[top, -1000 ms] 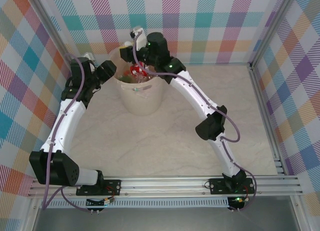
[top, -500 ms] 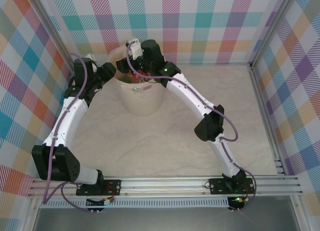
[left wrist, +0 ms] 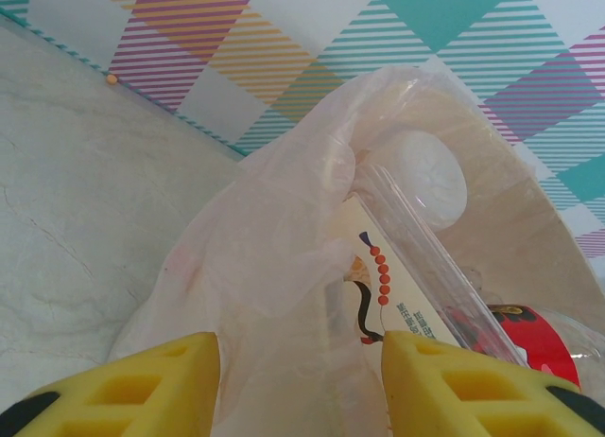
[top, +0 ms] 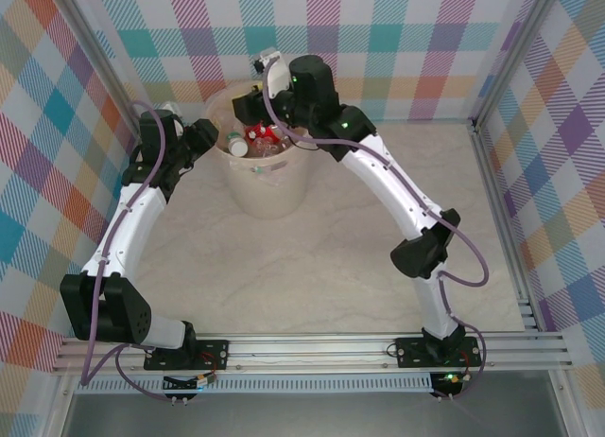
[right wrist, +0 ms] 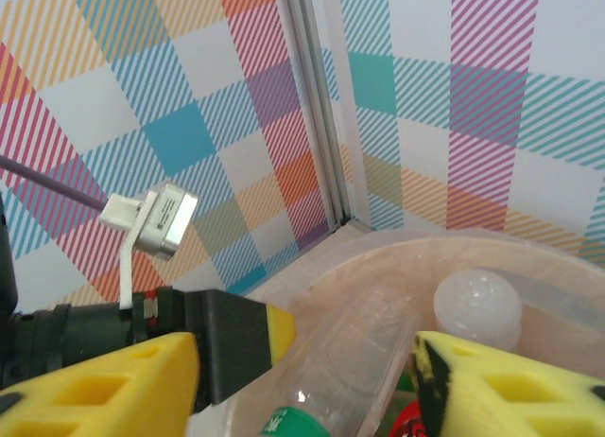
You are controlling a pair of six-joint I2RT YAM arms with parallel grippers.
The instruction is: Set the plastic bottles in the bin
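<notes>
Bottles (top: 257, 139) lay heaped inside the bin (top: 269, 186). From overhead mostly red labels & caps showed, plus one white round end (top: 236, 146) near the left rim. The bin stood upright at the far side of the worktop (top: 312, 257), close to the plaid back wall (top: 397, 40).

Right wrist view: a clear bottle w/ green label (right wrist: 298, 420) lay just under the bin's rim (right wrist: 397, 253), w/ a white domed bottle end (right wrist: 477, 309) beside it. Left wrist view: a clear bottle (left wrist: 425, 248) lay slanted, a white label w/ printed red beads (left wrist: 373, 295) sat under it, and a red-labelled bottle (left wrist: 515, 338) was at lower right. Crumpled pale plastic (left wrist: 274, 267) sat in front; couldn't tell if bag or squashed bottle.

Left hand (top: 206, 134) sat at the bin's left rim. Its yellow fingers (left wrist: 123, 390) were about half open, the crumpled plastic btwn them, not pinched. Right hand (top: 243, 106) hung over the far-left rim, its fingers (right wrist: 95, 385) wider apart, nothing gripped. The left hand's black-and-yellow fingertip (right wrist: 241, 338) showed just outside the rim.
</notes>
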